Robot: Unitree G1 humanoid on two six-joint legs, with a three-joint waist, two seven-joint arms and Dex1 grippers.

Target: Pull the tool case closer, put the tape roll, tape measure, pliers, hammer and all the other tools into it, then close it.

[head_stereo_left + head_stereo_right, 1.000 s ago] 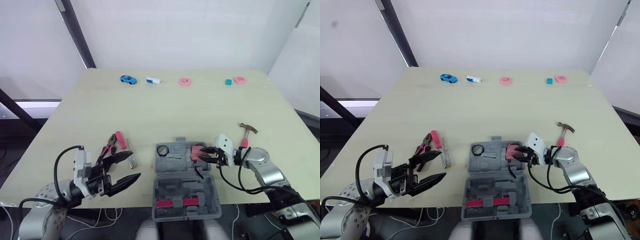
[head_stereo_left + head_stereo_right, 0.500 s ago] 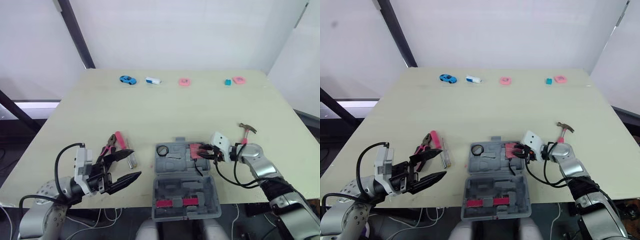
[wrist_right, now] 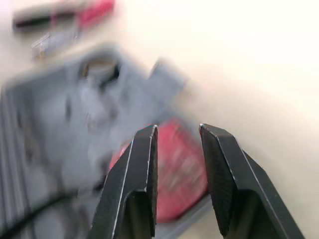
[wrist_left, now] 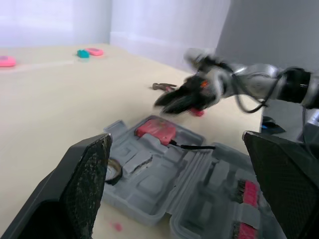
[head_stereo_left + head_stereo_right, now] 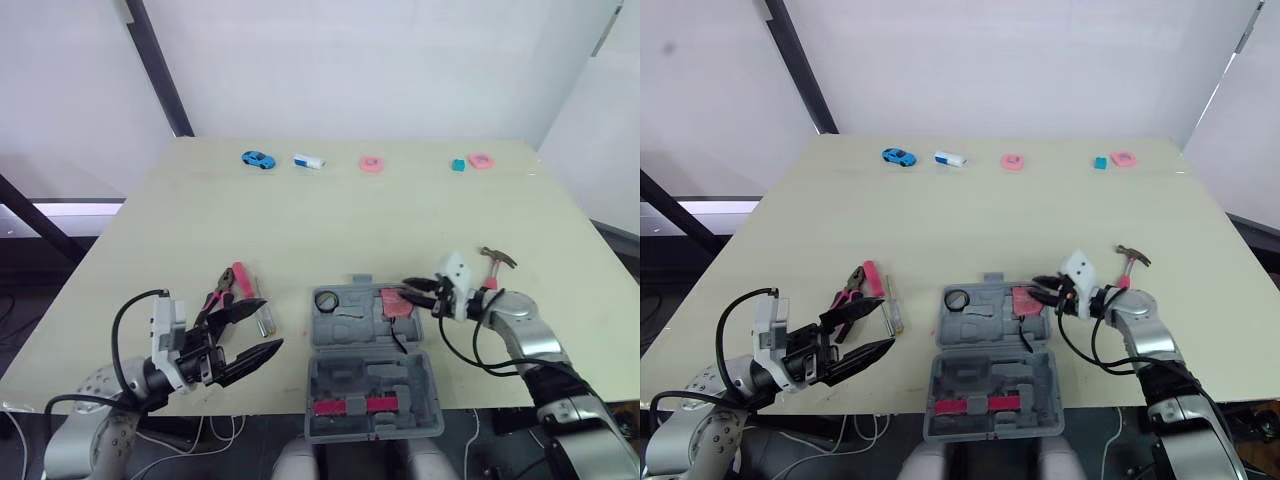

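tool case (image 5: 362, 378) lying open at the near edge of the table (image 5: 330, 220), dead centre, its two grey halves stacked near to far and the carry handle on the far rim. in the far half, tape roll (image 5: 325, 298) sits in the left corner and the pink tape measure (image 5: 394, 303) on the right, a black cord trailing from it toward the hinge. right gripper (image 5: 418, 293) hovers at the case's right rim, just beside the tape measure, fingers a little apart and holding nothing. hammer (image 5: 495, 263) is on the table just beyond that arm, long axis near to far, head at the far end, pink grip toward the robot. left of the case the pliers (image 5: 226, 287) lie on a slant, pink handles aimed at the near side, with a slim metal tool (image 5: 262, 316) alongside. left gripper (image 5: 270, 325) hangs near them, spread wide and empty, pointing toward the case.
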